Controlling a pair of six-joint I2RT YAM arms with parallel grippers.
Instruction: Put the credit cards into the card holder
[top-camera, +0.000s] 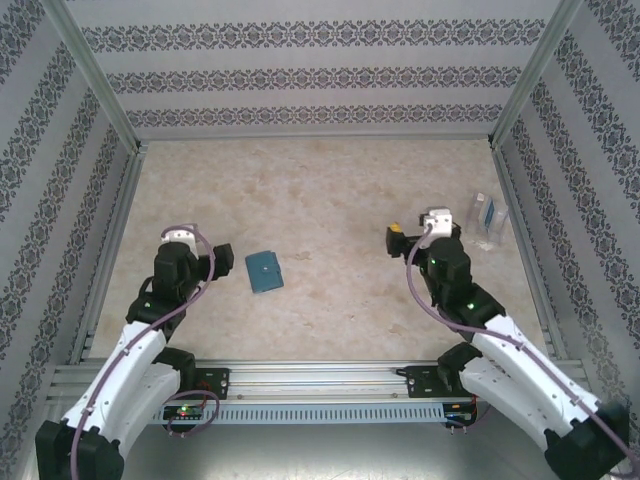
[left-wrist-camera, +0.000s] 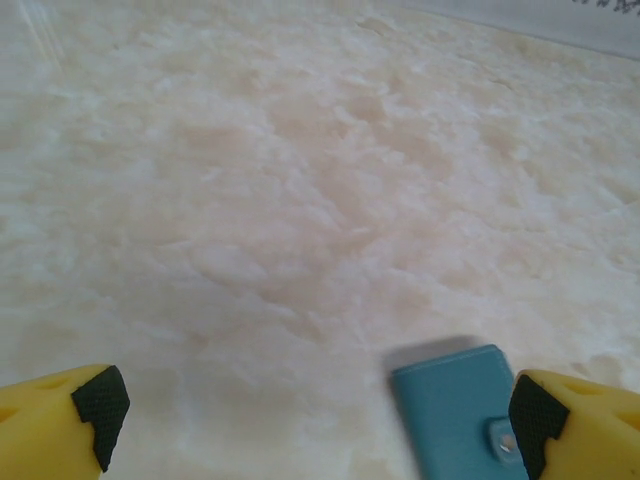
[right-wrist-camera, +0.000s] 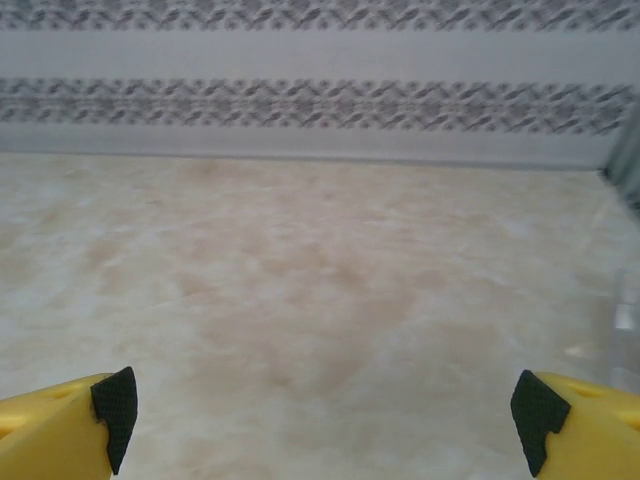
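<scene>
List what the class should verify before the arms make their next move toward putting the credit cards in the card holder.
1. Left jaws open, empty: ok.
2. Right jaws open, empty: ok.
3. Card holder flat on table, near left jaws: ok.
4. Card holder opened: not ok, it lies shut.
5. Credit cards found: cannot tell; blurred shapes in clear stand.

Bright even light, faint shadows, wrist views hazy (rather washed out)
</scene>
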